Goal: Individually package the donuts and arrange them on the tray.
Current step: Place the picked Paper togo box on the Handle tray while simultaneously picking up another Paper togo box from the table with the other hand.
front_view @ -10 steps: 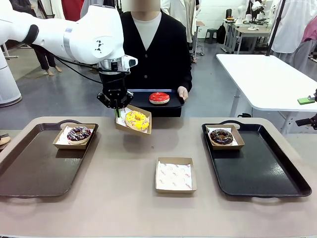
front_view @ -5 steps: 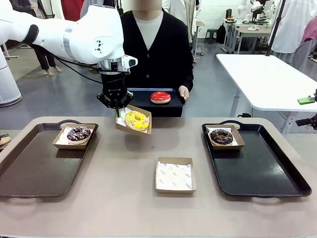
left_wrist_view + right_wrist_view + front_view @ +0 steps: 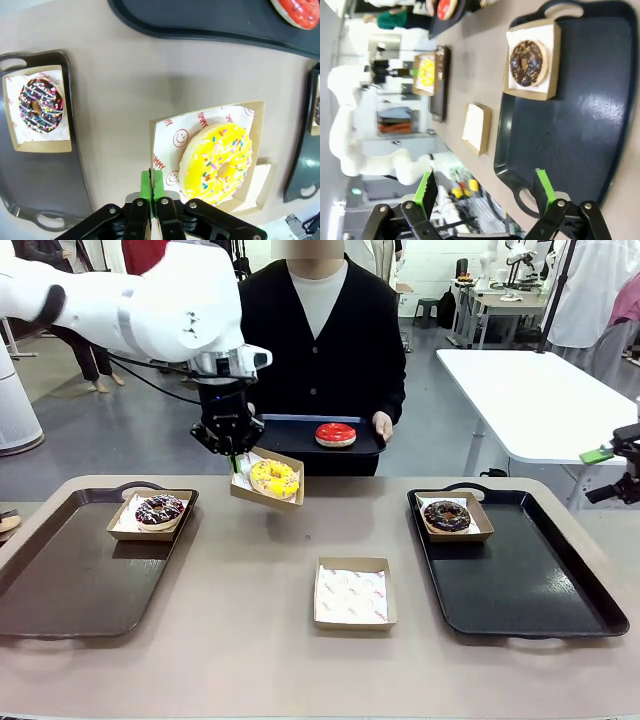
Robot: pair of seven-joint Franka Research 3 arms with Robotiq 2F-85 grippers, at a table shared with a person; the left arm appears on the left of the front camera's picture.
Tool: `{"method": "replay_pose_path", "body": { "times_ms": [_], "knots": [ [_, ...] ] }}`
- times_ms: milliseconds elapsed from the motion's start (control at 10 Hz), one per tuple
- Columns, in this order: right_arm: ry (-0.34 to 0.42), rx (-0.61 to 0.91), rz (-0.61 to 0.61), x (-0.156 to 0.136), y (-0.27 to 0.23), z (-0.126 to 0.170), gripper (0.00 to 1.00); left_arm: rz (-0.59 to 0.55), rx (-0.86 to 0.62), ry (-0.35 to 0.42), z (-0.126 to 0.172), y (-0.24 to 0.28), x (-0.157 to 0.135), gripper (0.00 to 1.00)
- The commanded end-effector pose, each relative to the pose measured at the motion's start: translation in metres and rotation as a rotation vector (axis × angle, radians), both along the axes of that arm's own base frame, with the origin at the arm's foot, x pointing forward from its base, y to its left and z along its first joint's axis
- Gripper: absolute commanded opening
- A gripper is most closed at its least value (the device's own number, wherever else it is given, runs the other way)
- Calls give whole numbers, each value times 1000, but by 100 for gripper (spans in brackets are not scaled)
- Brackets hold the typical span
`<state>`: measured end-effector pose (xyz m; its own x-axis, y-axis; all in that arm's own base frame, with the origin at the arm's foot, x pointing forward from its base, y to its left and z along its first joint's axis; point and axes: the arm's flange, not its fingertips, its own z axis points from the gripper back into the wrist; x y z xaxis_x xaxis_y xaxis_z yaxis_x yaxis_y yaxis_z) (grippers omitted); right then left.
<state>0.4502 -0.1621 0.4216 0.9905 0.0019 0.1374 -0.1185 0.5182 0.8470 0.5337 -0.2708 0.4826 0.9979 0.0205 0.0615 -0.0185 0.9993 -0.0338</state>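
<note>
Two donuts [image 3: 159, 509] trayed, red donut [image 3: 335, 434] unboxed; left gripper [image 3: 237, 458] pinches the lifted box [image 3: 262, 502] of the yellow donut [image 3: 272, 477] beyond the empty box [image 3: 352, 562], right gripper [image 3: 485, 184] spread

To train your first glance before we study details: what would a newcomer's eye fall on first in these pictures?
The left gripper, shut on the edge of a cardboard box, holds the yellow donut tilted in the air above the far side of the table. Just behind it, the person's hand holds a dark tray bearing the glossy red donut.
</note>
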Motion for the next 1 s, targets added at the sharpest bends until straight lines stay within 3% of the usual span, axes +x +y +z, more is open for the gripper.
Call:
{"method": "replay_pose_path", "body": {
  "times_ms": [0, 200, 500, 900],
  "knots": [
    [-12, -179, 49, -24, 70, 38, 100, -19, -56, -2, 25, 40, -33, 1],
    [-26, -300, 83, -40, 131, 62, 100, -2, -72, -5, 41, 73, -60, 1],
    [-28, -483, 101, -45, 226, 70, 100, -2, -79, -8, 44, 128, -85, 1],
    [-19, -662, 89, -39, 328, 37, 100, 18, -70, -2, 23, 179, -108, 1]
  ]
}}
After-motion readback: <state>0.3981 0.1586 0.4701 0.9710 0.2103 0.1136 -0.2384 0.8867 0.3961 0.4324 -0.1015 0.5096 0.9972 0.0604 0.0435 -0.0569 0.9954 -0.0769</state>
